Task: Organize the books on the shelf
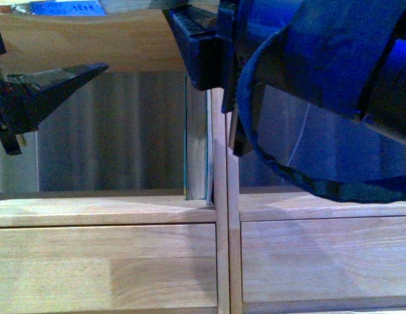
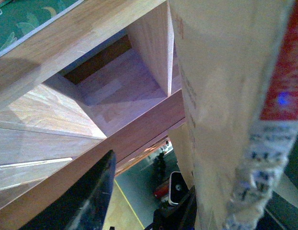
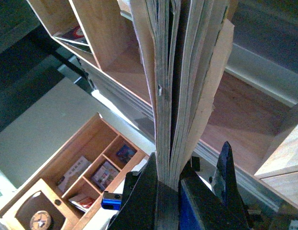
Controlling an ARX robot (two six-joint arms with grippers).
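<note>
Left of the shelf's upright divider [image 1: 220,196], the left claw [image 1: 85,73] is glossy black, a flat wedge tapering to a sharp tip. Above the divider, the right claw [image 1: 201,55] is a blocky black piece. To its right, the right arm [image 1: 333,59] is a bulky dark blue-black casing, with a thick dark cable [image 1: 287,176] looping beneath.

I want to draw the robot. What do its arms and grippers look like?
The left gripper has black fingers shaped like pointy wedges. The right gripper is black, with a bluish inner side. The right arm is a rounded dark blue shell with a thin pale line on it.
</note>
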